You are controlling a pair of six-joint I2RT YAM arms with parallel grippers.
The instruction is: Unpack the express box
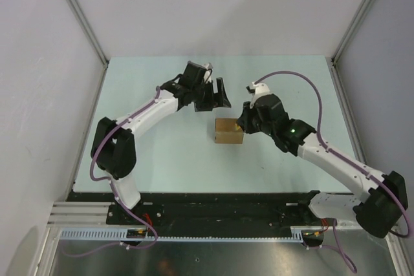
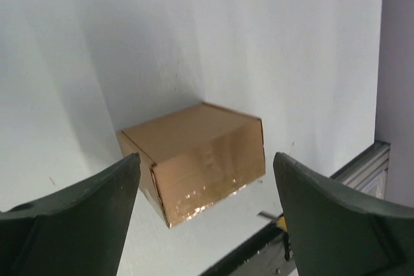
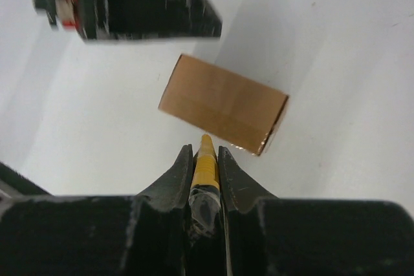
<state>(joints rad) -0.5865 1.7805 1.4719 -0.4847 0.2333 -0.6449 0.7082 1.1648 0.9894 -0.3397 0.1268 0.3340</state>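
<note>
The box (image 3: 223, 103) looks light, stiff, slick; my wide-open left gripper (image 1: 215, 95) should clasp its sides, right gripper (image 3: 205, 152) clenches the knife (image 3: 205, 171)

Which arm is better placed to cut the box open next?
Right. The right gripper is shut on the yellow cutter, tip pointing at the express box. The left gripper stands open and empty, apart from the box, fit only to steady it.
</note>
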